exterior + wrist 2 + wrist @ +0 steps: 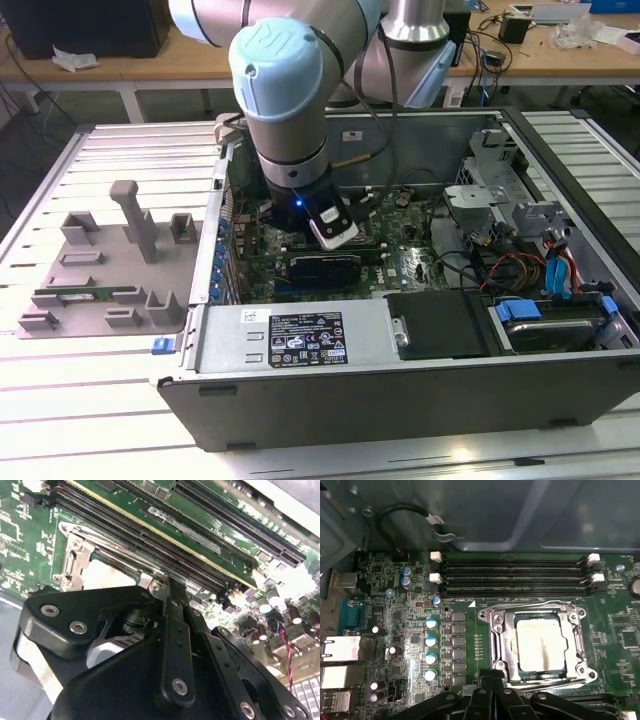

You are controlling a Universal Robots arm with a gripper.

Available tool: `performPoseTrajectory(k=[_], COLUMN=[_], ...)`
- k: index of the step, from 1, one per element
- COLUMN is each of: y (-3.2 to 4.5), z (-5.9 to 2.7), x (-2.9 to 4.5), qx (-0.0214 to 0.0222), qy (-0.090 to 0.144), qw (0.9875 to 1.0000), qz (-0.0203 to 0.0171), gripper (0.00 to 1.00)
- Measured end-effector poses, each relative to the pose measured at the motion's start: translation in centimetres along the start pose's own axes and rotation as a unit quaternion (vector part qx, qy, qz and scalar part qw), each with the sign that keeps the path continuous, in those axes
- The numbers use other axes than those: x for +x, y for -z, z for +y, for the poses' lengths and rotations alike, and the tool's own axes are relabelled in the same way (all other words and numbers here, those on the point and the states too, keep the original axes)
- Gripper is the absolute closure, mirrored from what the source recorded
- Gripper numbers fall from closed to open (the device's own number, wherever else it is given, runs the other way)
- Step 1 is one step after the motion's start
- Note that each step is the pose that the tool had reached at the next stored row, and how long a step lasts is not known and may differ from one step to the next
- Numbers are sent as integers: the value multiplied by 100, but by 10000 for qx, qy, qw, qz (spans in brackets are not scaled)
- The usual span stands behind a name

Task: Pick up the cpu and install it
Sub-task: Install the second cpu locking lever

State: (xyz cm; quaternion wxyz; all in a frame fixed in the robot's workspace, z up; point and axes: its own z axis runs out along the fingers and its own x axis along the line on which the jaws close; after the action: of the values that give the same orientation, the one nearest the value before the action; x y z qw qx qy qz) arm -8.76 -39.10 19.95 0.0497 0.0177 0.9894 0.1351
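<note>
Slatted metal bench [120, 400] with an open PC case [400, 385] on it, arm reaching down over the motherboard [400, 630]. First wrist view has the cpu [540, 645] already seated in its socket frame [495, 630], gripper [492, 682] at the socket's 7 o'clock corner. Second wrist view shows its fingers [175, 615] pinched together, holding nothing. Exterior view adds a grey parts tray [100, 270] at 9 o'clock.

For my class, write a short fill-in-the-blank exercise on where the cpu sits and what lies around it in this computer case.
1. The cpu lies inside the metal frame of the ______ on the motherboard.
2. The motherboard is coloured ______.
3. In the first wrist view, the long black memory slots beside the socket number ______.
4. In the exterior view, the arm reaches down into the open computer ______.

Missing words: socket; green; four; case
</note>
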Motion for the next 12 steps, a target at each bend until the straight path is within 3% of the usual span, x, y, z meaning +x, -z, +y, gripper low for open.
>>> performPoseTrajectory(k=[3, 4, 5, 8, 12], y=[129, 176, 199, 191, 168], z=[38, 52, 68, 91, 122], x=[-12, -16, -21, -52, -199], qx=[20, 57, 126, 161, 188], qy=[1, 4, 6, -20, -54], qw=[10000, 10000, 9999, 9999, 9998], qz=[1, 0, -3, -12, -21], gripper=[89, 89, 89, 89, 89])
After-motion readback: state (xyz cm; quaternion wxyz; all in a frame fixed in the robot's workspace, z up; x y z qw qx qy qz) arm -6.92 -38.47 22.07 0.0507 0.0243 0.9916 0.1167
